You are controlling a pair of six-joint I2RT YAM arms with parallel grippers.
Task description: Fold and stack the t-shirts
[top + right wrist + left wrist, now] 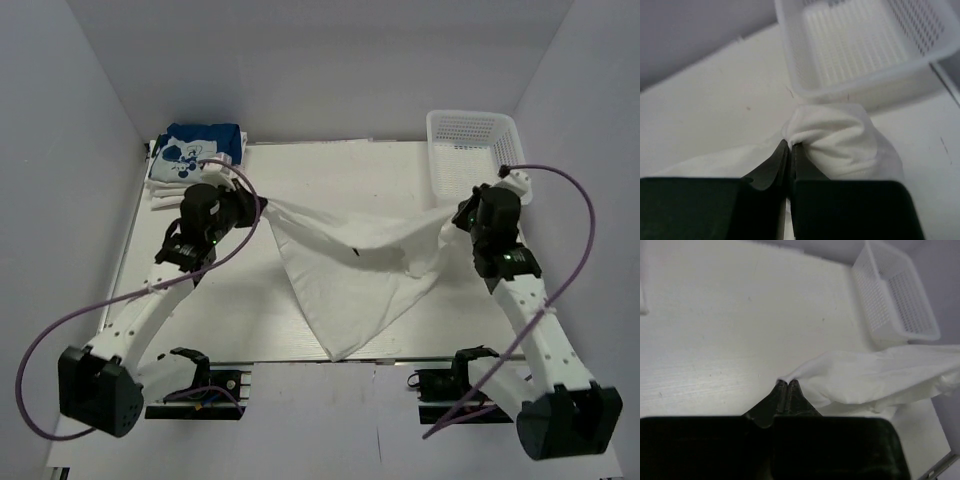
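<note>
top view: i see the left gripper (264, 206) clenched on one end of a white t-shirt (350, 280) and the right gripper (453, 213) clenched on the opposite end. the shirt is stretched between the two grippers over the middle of the table (330, 165). its upper edge runs from one gripper to the other with a slight sag, and the rest drapes down to a point near the table's near edge, between the two arm bases. a blue t-shirt (205, 148) with a white cartoon print lies folded in the far left corner on top of folded white shirts (163, 190), just behind the left gripper. a white mesh basket (470, 150) stands in the far right corner, just behind the right gripper. left wrist view: the two fingers are pressed together with a thin corner of the white cloth pinched between their tips. the cloth widens away from the tips toward the right, raised above the table surface. the basket sits beyond it at the upper right, apart from the cloth. right wrist view: the fingers are closed tight on a bunched fold of the white cloth, which bulges out in a rounded wad just past the tips. the basket's near wall is close behind that wad; i cannot tell whether they touch. more white cloth trails off to the lower left.
</note>
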